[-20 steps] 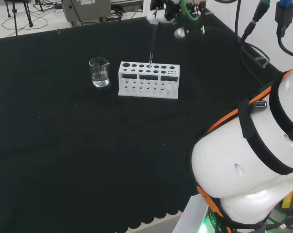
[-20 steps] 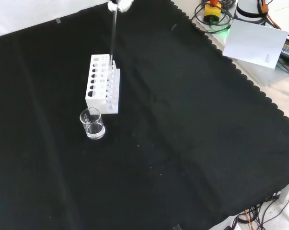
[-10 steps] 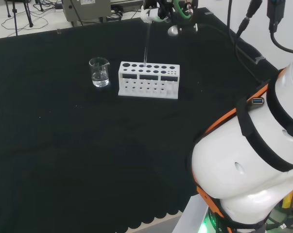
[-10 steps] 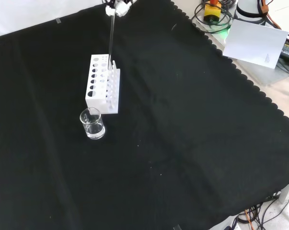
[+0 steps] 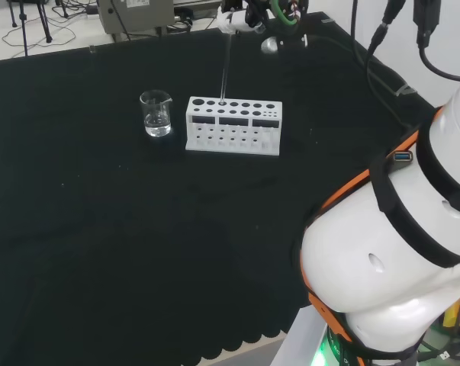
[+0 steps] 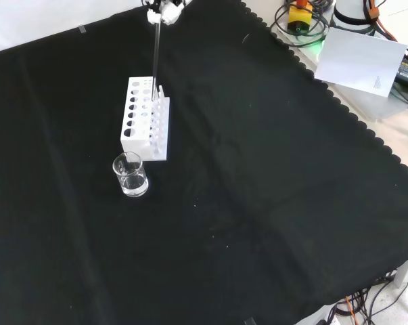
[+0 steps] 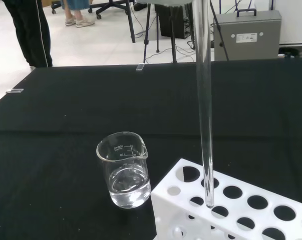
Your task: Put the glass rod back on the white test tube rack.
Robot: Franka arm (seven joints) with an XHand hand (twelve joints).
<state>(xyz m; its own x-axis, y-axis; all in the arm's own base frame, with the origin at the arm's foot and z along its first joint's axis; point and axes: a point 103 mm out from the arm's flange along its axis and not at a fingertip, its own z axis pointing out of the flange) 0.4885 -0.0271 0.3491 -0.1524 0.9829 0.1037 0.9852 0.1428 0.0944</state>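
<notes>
The glass rod (image 5: pixel 225 69) hangs nearly upright, and the hand (image 5: pixel 241 14) at the head view's top edge is shut on its upper end. The rod's lower tip stands right at the top plate of the white test tube rack (image 5: pixel 233 126), at a hole toward the rack's beaker end. In the wrist view the rod (image 7: pixel 205 100) ends at a hole of the rack (image 7: pixel 236 212); I cannot tell whether the tip is inside. In the front view the hand (image 6: pixel 162 9) holds the rod (image 6: pixel 155 57) above the rack's (image 6: pixel 144 120) far part.
A small glass beaker (image 5: pixel 156 113) with a little clear liquid stands just left of the rack in the head view, and nearer than the rack as the beaker (image 6: pixel 130 175) shows in the front view. Black cloth (image 5: pixel 138 229) lies around. The arm's white links (image 5: pixel 390 259) stand at the right.
The hand has carried the rod leftward along the rack in the head view, toward the beaker end. The tip stays at the rack's top. Rack and beaker have not moved.
</notes>
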